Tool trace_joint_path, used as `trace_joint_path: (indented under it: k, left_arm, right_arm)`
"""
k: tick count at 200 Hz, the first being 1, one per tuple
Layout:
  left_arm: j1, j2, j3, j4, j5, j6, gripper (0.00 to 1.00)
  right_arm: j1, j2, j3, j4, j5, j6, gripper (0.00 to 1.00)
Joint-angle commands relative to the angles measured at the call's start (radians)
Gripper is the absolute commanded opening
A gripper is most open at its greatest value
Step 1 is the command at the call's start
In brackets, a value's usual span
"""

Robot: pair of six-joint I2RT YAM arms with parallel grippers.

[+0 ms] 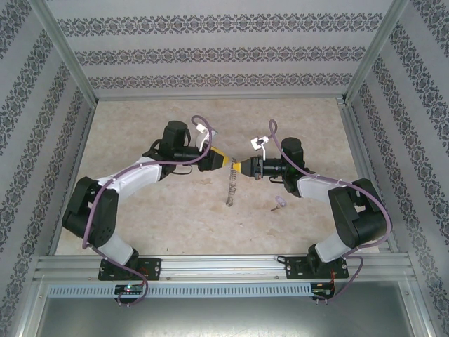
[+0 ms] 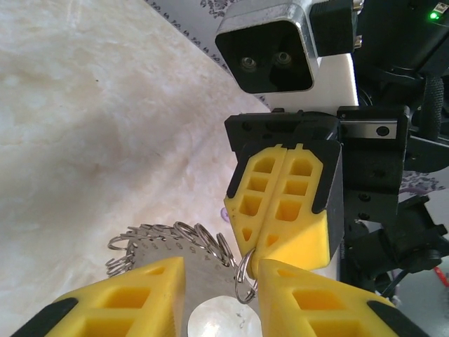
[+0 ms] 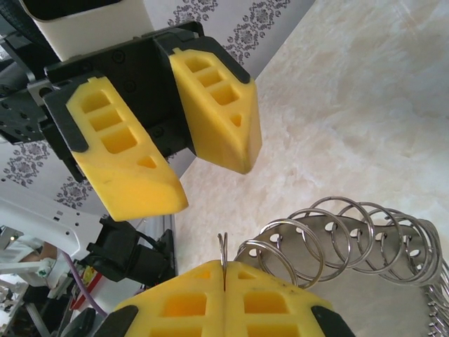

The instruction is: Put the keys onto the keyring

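Right gripper (image 3: pixel 223 272) is pressed shut on the keyring (image 2: pixel 205 272); left gripper (image 3: pixel 207 181) faces it, fingers spread; key (image 1: pixel 279 203) lies apart.

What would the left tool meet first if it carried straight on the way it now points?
Probably the keyring, a loop of which is pinched in the shut right tool, then that tool itself, which sits close ahead; depth is hard to judge.

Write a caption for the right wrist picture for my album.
The right gripper pinches a loop of the keyring as the open left gripper faces it.
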Motion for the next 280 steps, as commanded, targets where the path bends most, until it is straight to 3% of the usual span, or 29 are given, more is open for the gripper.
trace_joint_path:
  k: [1,49,115,211,280]
  left_arm:
    - [0.007,0.017,-0.027,0.104,0.079,-0.05,0.31]
    - [0.006,0.011,-0.113,0.271,0.092,-0.143,0.29]
    - [0.004,0.069,-0.15,0.606,0.104,-0.379,0.27]
    - [-0.013,0.138,-0.164,0.826,0.115,-0.541,0.25]
    - [-0.023,0.168,-0.196,0.89,0.092,-0.582,0.26]
  right_arm:
    - [-0.008,-0.012,0.037,0.074,-0.013,0.01,0.0]
    - [-0.021,0.0,0.039,0.13,-0.012,0.056,0.0]
    - [-0.021,-0.015,0.04,0.175,0.0,0.091,0.0]
    - [-0.024,-0.004,0.048,0.208,0.046,0.109,0.0]
    - [-0.032,0.009,0.052,0.243,0.063,0.132,0.0]
